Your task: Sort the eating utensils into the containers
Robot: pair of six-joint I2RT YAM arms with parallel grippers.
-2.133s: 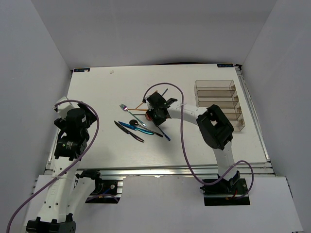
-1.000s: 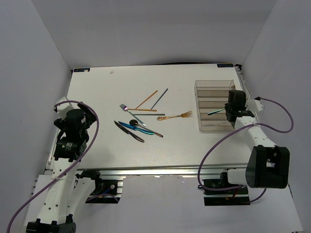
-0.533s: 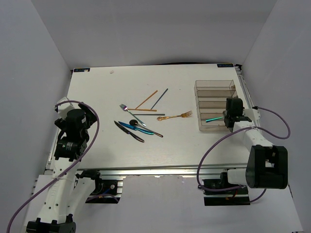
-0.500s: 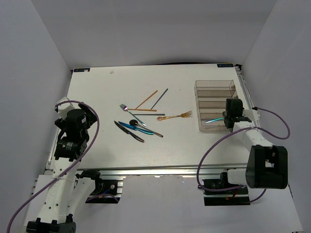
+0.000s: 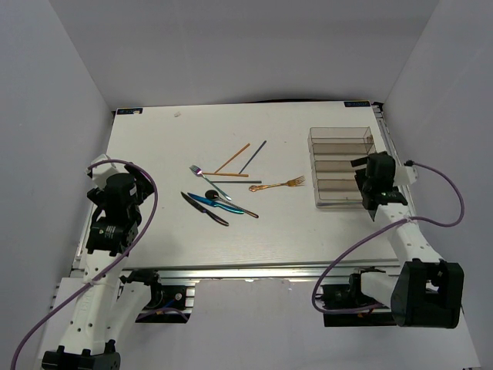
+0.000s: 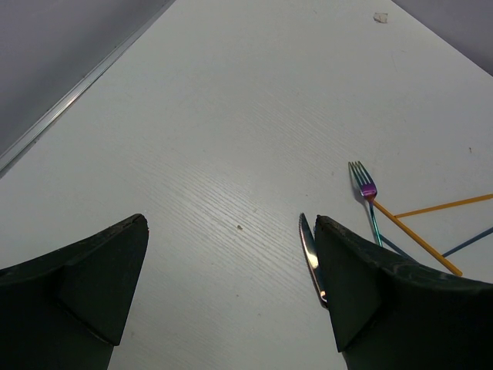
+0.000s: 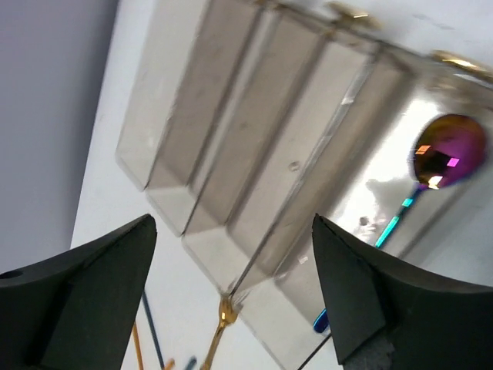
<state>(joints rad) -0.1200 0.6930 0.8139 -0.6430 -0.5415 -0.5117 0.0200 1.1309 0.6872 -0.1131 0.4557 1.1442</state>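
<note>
The clear four-compartment tray stands at the table's right. My right gripper hangs open over its right end with nothing between the fingers. In the right wrist view an iridescent purple spoon with a teal handle lies in the tray's nearest compartment, beyond the open right gripper. A gold fork lies just left of the tray. A rainbow fork, orange chopstick, dark chopstick, blue knife and black knife lie mid-table. My left gripper is open at the left; the left gripper holds nothing.
White walls close in the table on three sides. In the left wrist view a knife blade lies beside my right finger, with the rainbow fork and an orange chopstick farther off. The table's left edge runs nearby.
My right gripper carried the teal-handled spoon over the tray, opened and let it go into the nearest compartment, then drew back a little. The left arm stayed still.
</note>
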